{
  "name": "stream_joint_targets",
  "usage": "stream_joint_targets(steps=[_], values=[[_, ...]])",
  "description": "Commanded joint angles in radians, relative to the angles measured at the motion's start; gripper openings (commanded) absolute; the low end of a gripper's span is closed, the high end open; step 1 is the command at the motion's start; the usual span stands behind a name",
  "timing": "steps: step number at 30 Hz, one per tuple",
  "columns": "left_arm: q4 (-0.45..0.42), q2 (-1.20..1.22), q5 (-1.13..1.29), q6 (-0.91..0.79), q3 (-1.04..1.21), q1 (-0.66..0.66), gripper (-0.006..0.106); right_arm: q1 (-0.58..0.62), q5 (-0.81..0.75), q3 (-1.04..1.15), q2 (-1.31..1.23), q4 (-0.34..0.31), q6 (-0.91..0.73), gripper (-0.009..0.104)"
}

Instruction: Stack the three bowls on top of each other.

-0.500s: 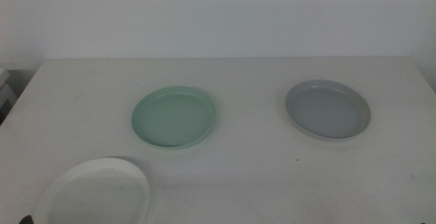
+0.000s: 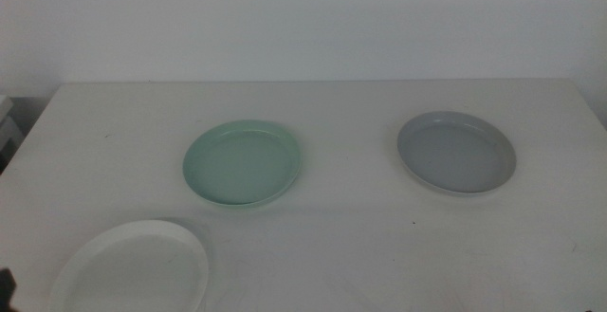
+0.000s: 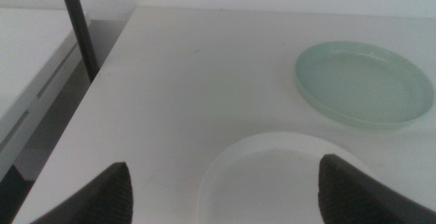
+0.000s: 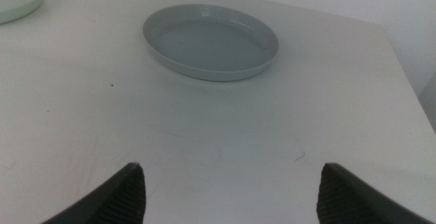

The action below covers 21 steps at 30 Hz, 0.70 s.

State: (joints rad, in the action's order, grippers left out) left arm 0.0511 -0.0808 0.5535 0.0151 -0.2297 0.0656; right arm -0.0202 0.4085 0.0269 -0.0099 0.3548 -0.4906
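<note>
Nothing stacked yet: white bowl (image 2: 131, 267) at the near left corner of the table (image 2: 341, 246), mint green bowl (image 2: 243, 163) further in and toward the centre, light grey bowl (image 2: 456, 152) well apart on the right side. All three lying flat, right way up, none touching another. Left gripper (image 3: 225, 190) high on the near side of the white bowl, jaws wide apart and empty, spread narrower than the bowl; only a dark sliver visible at the bottom left edge of the middle view. Probably lined up that way because the white bowl is the nearest piece for that arm, with the green one just beyond as a likely base. Right gripper (image 4: 228, 190) out of the middle view, jaws likewise wide apart and empty, aimed across bare tabletop at the grey bowl, some way short of it. Low rims, so a pinch on the rim edge looks like the only hold.
</note>
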Motion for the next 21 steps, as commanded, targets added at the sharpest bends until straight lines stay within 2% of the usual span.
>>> stream_joint_targets(steps=[1, 15, 21], values=[[0.016, -0.066, -0.036, 0.021, -0.090, -0.008, 0.105, -0.006, -0.061, -0.005, -0.026, -0.002, -0.010, 0.064], [0.020, -0.530, 0.298, 0.021, -0.566, -0.008, 0.105, -0.006, -0.061, -0.005, -0.026, -0.002, -0.010, 0.064], [0.021, -0.674, 0.344, 0.021, -0.616, -0.008, 0.105, -0.006, -0.060, -0.005, -0.026, -0.002, -0.010, 0.064]])
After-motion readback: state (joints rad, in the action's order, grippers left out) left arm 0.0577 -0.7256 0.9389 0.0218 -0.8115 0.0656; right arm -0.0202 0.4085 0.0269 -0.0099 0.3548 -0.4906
